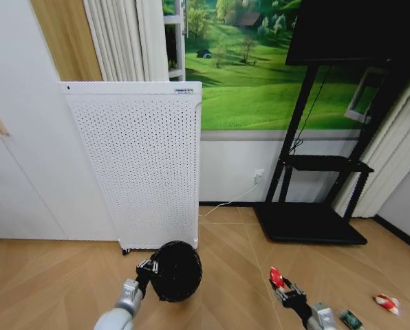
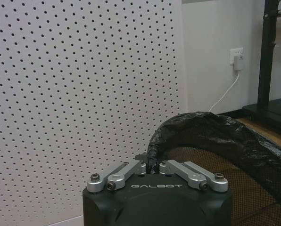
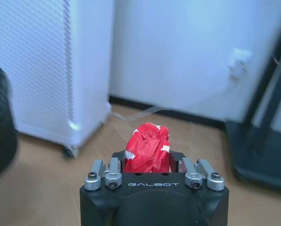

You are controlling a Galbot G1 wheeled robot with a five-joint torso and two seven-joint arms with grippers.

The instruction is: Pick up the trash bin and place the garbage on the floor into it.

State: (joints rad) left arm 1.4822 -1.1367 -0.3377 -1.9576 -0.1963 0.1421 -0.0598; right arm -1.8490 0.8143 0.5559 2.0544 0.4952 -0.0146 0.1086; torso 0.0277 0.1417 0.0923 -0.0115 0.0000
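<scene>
Trash bin (image 1: 177, 270), a small round black mesh basket with a black liner, is held off the wooden floor (image 1: 232, 261) just in front of the white perforated appliance (image 1: 139, 165), with its open top facing the head camera. Left hand (image 1: 148, 267) has its fingers pressed together on the bin's rim; the left wrist view shows the liner edge (image 2: 154, 155) pinched between them, with the perforated panel (image 2: 84, 94) close behind.

Right hand (image 1: 281, 285) is raised to the right of the bin and apart from it, pinching a crushed red-and-white piece (image 3: 148, 148), which sticks up between its fingers.

Two more bits of garbage lie on the floor at the right: another red-and-white piece (image 1: 386, 302) and a small green bottle (image 1: 351, 319) near the right arm. A black stand (image 1: 315, 206) sits against the wall beyond them.
</scene>
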